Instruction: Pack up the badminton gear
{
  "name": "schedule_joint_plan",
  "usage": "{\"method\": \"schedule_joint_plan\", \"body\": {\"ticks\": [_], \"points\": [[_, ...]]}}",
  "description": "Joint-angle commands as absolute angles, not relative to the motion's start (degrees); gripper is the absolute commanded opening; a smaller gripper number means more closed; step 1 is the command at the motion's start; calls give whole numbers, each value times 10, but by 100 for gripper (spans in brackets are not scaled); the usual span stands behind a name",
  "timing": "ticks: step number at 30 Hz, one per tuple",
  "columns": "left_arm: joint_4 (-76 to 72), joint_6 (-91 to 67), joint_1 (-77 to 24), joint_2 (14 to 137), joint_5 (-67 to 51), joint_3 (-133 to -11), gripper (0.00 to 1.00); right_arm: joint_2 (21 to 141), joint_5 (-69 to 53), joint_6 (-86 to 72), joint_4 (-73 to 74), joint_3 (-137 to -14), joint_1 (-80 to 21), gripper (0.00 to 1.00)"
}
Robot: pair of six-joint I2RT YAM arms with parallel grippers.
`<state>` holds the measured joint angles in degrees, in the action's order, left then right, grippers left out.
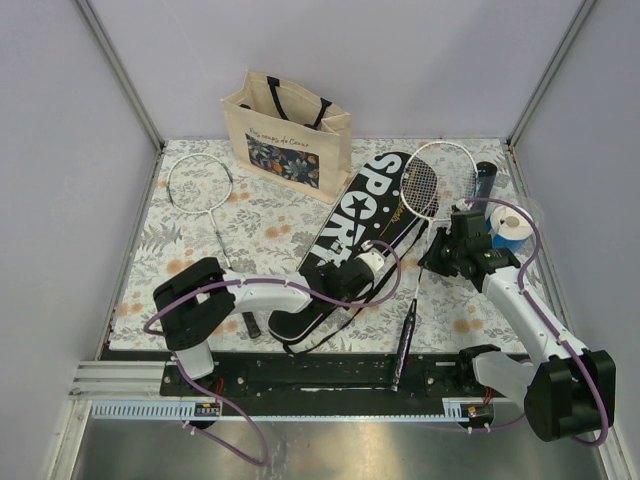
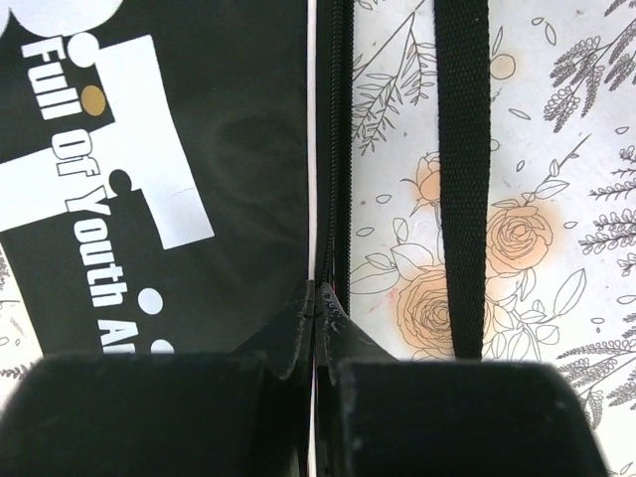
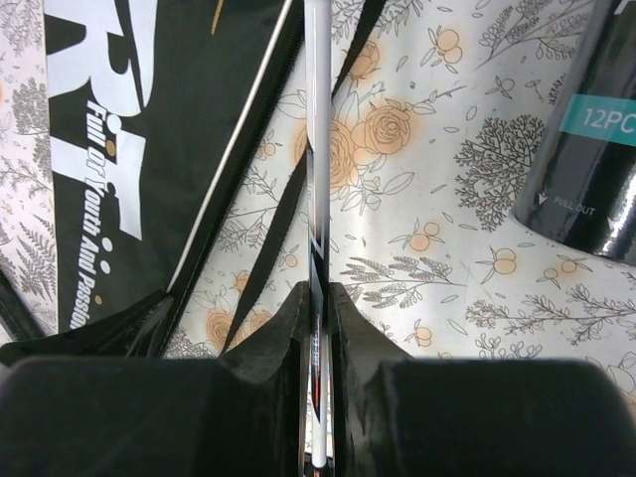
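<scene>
The black racket cover [image 1: 352, 232] lettered "SPORT" lies slantwise mid-table. My left gripper [image 1: 366, 264] is over its right edge. In the left wrist view the left gripper [image 2: 320, 294] is shut, pinching the cover's [image 2: 229, 149] white-piped zipper edge. My right gripper [image 1: 443, 256] is shut on the thin shaft [image 3: 317, 149] of a racket whose head [image 1: 435, 178] lies to the right of the cover's top and whose black handle [image 1: 404, 342] reaches the near edge. A second racket [image 1: 200, 186] rests at the far left. A long black tube [image 1: 484, 180] lies at the back right.
A beige floral tote bag [image 1: 290, 125] stands upright at the back. A blue-and-white roll [image 1: 510, 228] sits just right of my right gripper. The cover's black strap [image 2: 462, 179] trails over the flowered tablecloth. The tube's end [image 3: 586, 149] lies near the held shaft.
</scene>
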<state>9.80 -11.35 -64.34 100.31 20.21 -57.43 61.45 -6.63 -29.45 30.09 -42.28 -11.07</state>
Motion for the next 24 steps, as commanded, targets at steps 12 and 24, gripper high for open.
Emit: {"method": "schedule_joint_plan", "body": {"ticks": [12, 24], "points": [[79, -125, -622, 953, 193, -589, 7, 581, -77, -322, 343, -396, -107, 0], [69, -109, -622, 1008, 174, -596, 40, 560, -61, -309, 341, -403, -107, 0]]}}
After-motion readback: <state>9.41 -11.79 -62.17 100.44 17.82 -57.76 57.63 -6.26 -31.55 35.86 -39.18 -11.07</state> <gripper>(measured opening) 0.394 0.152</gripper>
